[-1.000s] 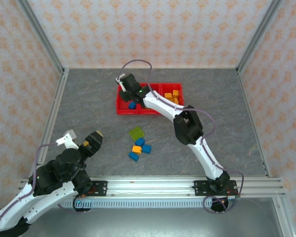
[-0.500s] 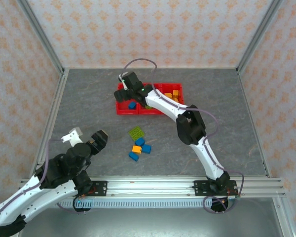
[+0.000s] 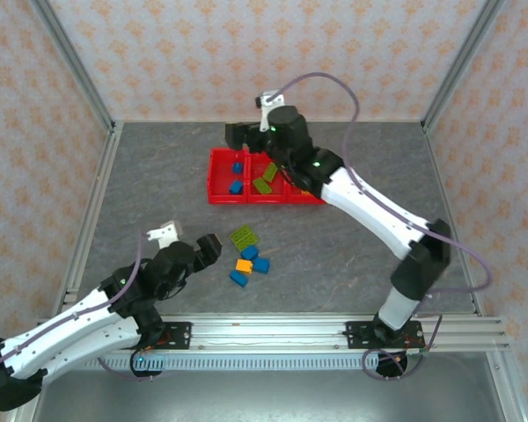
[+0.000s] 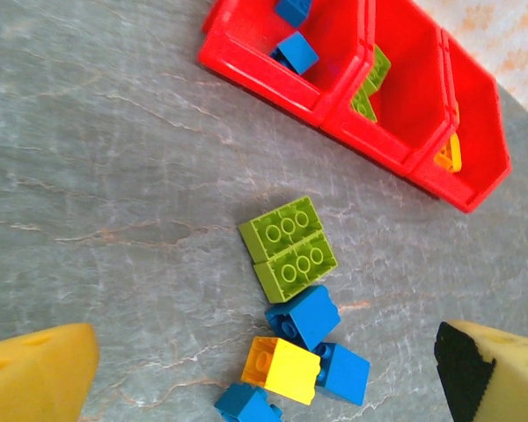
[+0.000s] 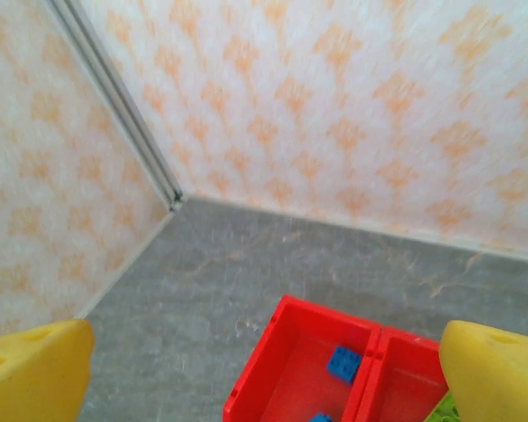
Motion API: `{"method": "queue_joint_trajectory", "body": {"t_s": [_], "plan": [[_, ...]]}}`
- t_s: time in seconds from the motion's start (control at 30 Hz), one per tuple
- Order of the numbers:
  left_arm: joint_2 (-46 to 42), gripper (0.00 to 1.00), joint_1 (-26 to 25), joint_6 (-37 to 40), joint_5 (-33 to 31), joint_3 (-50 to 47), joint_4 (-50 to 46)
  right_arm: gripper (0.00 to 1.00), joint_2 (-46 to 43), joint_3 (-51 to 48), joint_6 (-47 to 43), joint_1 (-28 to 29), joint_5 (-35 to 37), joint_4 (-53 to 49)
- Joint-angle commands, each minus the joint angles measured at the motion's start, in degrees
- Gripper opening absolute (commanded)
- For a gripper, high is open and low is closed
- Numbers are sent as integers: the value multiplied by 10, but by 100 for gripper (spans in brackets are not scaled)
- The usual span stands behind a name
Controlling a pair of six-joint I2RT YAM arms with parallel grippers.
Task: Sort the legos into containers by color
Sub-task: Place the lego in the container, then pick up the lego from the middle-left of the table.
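Nearest the arms' bases, the left arm [image 3: 97, 308] reaches in on the near-left side of the red tray [image 3: 218, 197], its jaws spread wide and holding nothing. Between them and the tray, on the grey desk [image 3: 150, 193], lies a small heap: two green bricks [image 3: 244, 236], three loose blue bricks [image 3: 249, 252] and an orange brick [image 3: 244, 265], touching or just beside one another. In the tray, the left bin holds two sorted blue bricks [image 3: 236, 167], the middle bin green pieces [image 3: 264, 180], and the right bin orange pieces [image 4: 449, 156]. Over the tray's far left corner hangs the right arm [image 3: 361, 198], its jaws wide apart and empty.
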Motion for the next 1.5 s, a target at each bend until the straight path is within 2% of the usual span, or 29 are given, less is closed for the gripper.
{"method": "queue_joint_trajectory", "body": {"t_s": [0.0, 0.2, 0.37, 0.47, 0.63, 0.8, 0.9, 1.07, 1.2, 1.47], "plan": [[43, 99, -2, 65, 60, 3, 85, 100, -57, -85, -32, 4, 66, 66], [138, 99, -6, 83, 110, 13, 130, 100, -168, -260, -30, 1, 116, 97], [233, 95, -37, 117, 137, 37, 149, 100, -297, -418, -10, -1, 161, 141], [299, 88, -61, 140, 162, 72, 156, 100, -354, -455, -15, -1, 176, 138], [432, 88, -98, 170, 156, 166, 123, 100, -399, -471, -14, -2, 196, 108], [538, 87, -103, 179, 152, 238, 76, 100, -410, -487, 2, -3, 200, 111], [555, 87, -102, 178, 156, 247, 84, 100, -409, -490, 4, -2, 193, 113], [575, 86, -101, 180, 127, 272, 66, 100, -406, -489, 0, -2, 177, 109], [583, 80, -96, 178, 106, 280, 48, 100, -404, -494, -5, -2, 174, 114], [557, 78, -82, 172, 67, 275, 23, 100, -388, -493, -8, -2, 174, 111]]}}
